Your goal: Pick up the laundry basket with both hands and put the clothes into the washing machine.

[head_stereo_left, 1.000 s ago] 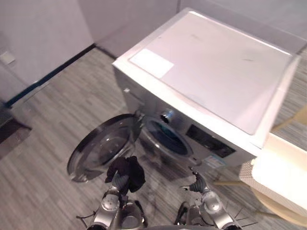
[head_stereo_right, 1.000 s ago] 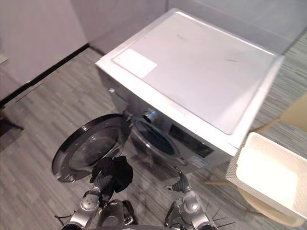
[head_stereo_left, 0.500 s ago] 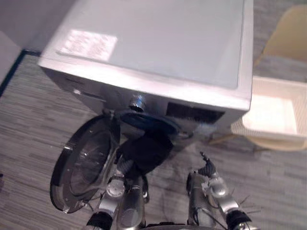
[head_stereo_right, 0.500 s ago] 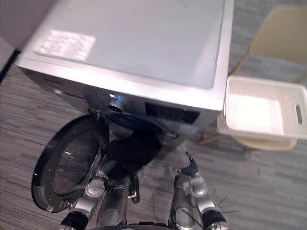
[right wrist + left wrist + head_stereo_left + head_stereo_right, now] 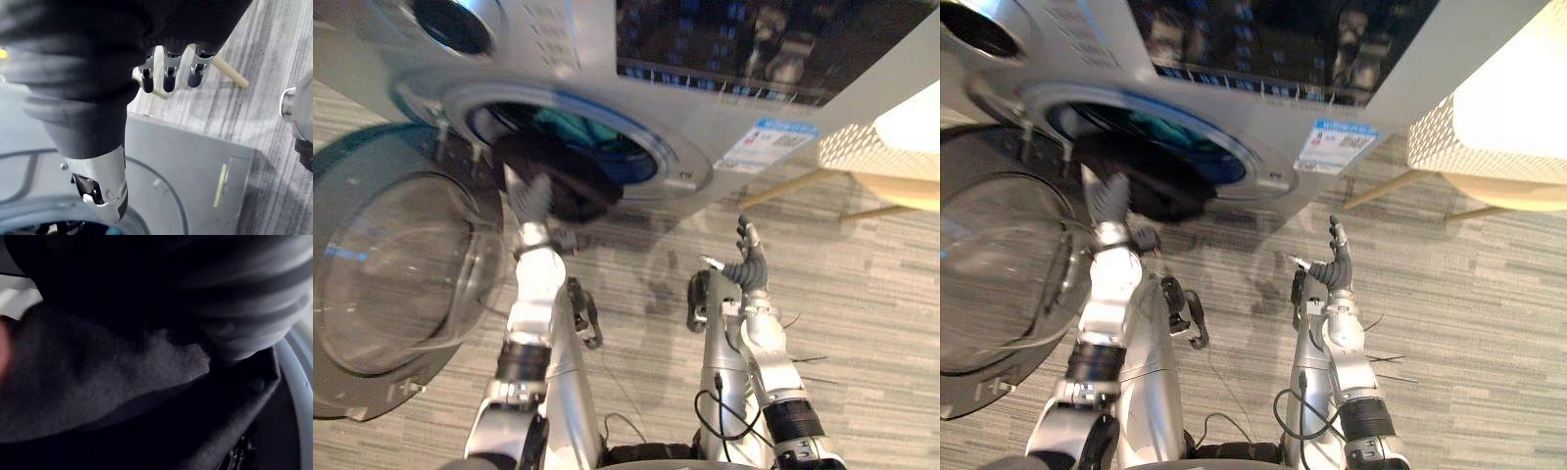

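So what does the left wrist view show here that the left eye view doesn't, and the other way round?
Left wrist view: the dark cloth from very close, its fuzzy surface plain, next to a pale curved rim. Left eye view: the open door, something teal inside the drum, the right hand raised open and empty, and the white basket off to the right. Both: the dark cloth at the drum mouth, with the left hand at it.

Laundry room: front-load washing machine point(image 5: 578, 59), door point(image 5: 391, 264) open, white laundry basket point(image 5: 1449, 147), wood-look floor point(image 5: 881, 284).
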